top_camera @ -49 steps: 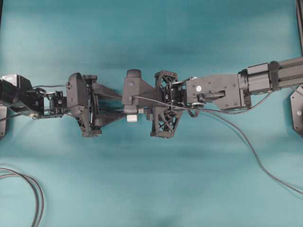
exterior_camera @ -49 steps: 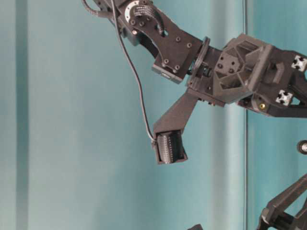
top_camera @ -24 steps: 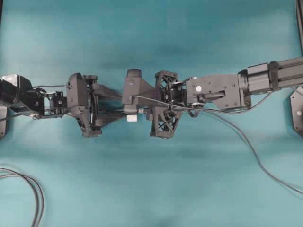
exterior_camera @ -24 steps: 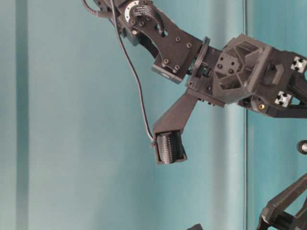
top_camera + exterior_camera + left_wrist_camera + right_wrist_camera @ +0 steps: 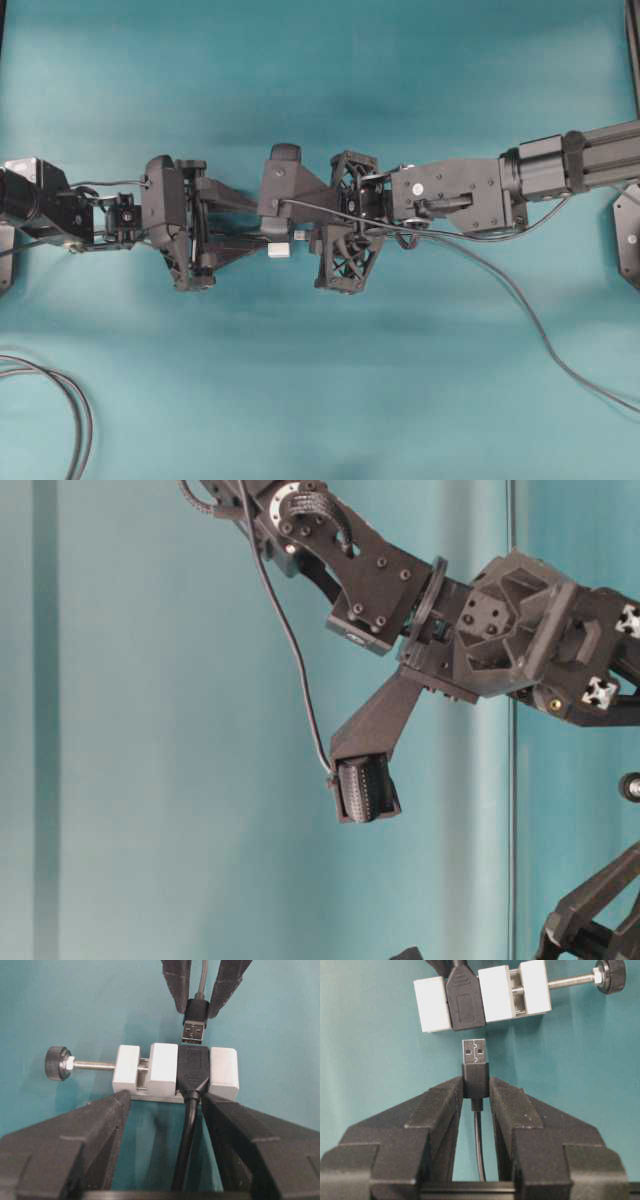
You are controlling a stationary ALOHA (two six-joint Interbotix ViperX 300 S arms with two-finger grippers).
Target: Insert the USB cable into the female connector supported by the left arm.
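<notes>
Not inserted yet. Right tool (image 5: 476, 1092) clamped on the USB cable (image 5: 475, 1080) collar, plug tip just short of the female connector (image 5: 465, 1002). Connector sits in a white vise (image 5: 224, 1073), braced by the left tool (image 5: 165, 1110), which is spread wide. Left: final alignment, push in.

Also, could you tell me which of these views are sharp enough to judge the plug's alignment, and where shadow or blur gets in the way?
Right wrist view: silver USB plug and black female connector crisp, evenly lit. Left wrist view: white clamp block sharp, near fingers soft. Overhead view: dark arms crowd the joint, soft shadows on the teal table. Table-level view: neither plug nor connector visible.
</notes>
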